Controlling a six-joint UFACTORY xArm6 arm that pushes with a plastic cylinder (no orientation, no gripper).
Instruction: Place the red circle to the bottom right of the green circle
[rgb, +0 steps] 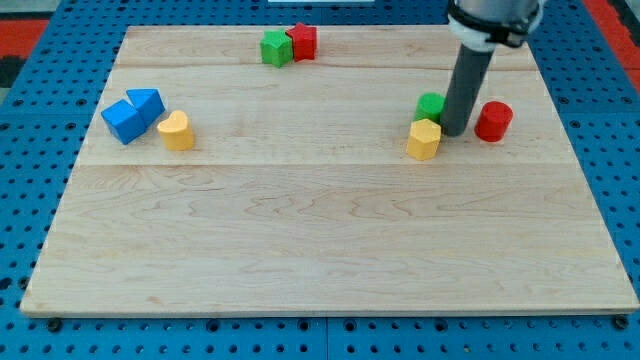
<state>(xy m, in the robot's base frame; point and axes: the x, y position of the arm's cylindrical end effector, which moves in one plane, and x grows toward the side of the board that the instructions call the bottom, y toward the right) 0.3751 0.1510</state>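
Note:
The red circle (493, 121) stands on the wooden board at the view's right. The green circle (431, 106) is to its left, partly hidden by the rod. My tip (457, 133) rests on the board between the two, close to the green circle's right side and a short gap left of the red circle. A yellow hexagon block (424, 139) sits just below the green circle, touching it, and just left of my tip.
A green block (275, 47) and a red block (302, 41) touch at the view's top. Two blue blocks (132, 115) and a yellow heart (176, 131) lie at the left. The board's (320, 240) right edge is near the red circle.

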